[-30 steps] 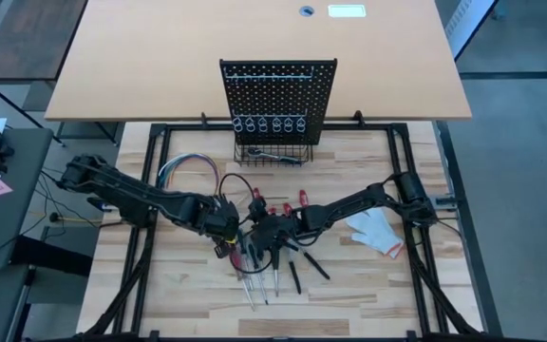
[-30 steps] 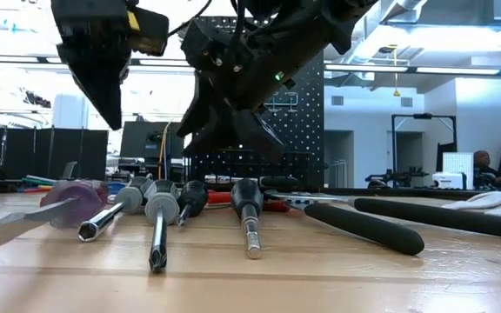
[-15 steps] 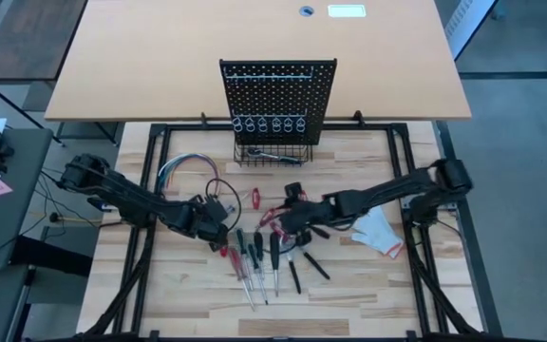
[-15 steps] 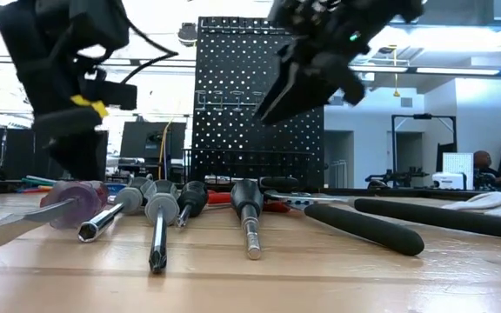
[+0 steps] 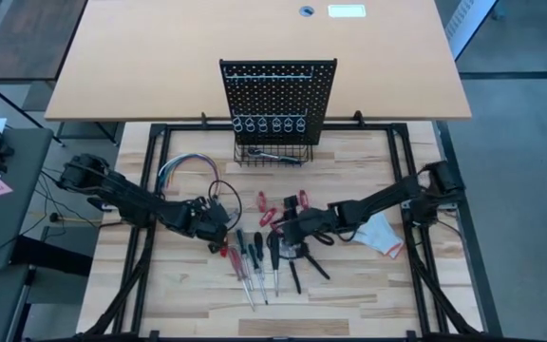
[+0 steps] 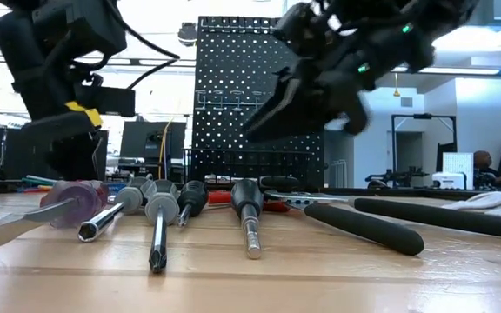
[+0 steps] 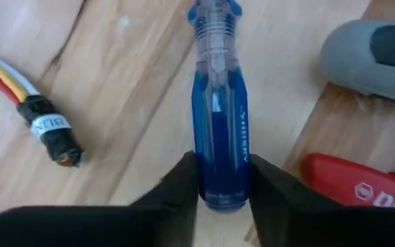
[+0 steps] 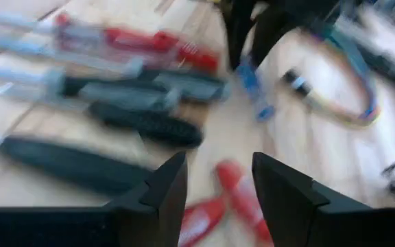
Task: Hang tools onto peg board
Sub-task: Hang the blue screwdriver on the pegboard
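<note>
Several screwdrivers (image 5: 259,256) lie side by side on the wooden table; red-handled tools (image 5: 278,207) lie behind them. The black peg board (image 5: 277,95) stands upright at the far side, with silver rings and a wire basket (image 5: 273,154) at its base. My left gripper (image 5: 218,228) is low at the row's left end, shut on the blue-handled screwdriver (image 7: 218,130). It also shows in the low view (image 6: 68,156). My right gripper (image 5: 291,233) is open and empty above the row's right part, clear of the table (image 6: 272,117). My left gripper pinches the blue handle's butt end (image 7: 219,195) between its two fingers (image 7: 180,189), one on each side. The fingers slant down from the table's left and lie along the screwdriver. The screwdriver lies on the table (image 6: 72,200), its blade toward the table's right.
A bundle of coloured wires (image 5: 186,171) lies at the left rear, one connector (image 7: 53,134) close to the blue handle. A white glove (image 5: 378,231) lies at the right. A grey handle (image 7: 376,62) and a red handle (image 7: 362,185) lie right beside the blue one.
My left gripper has come down from high above the table to the blue screwdriver at the row's left end. My right gripper has risen off the tools and gone toward the table's right, then come partway down again. The tools have stayed where they were.
</note>
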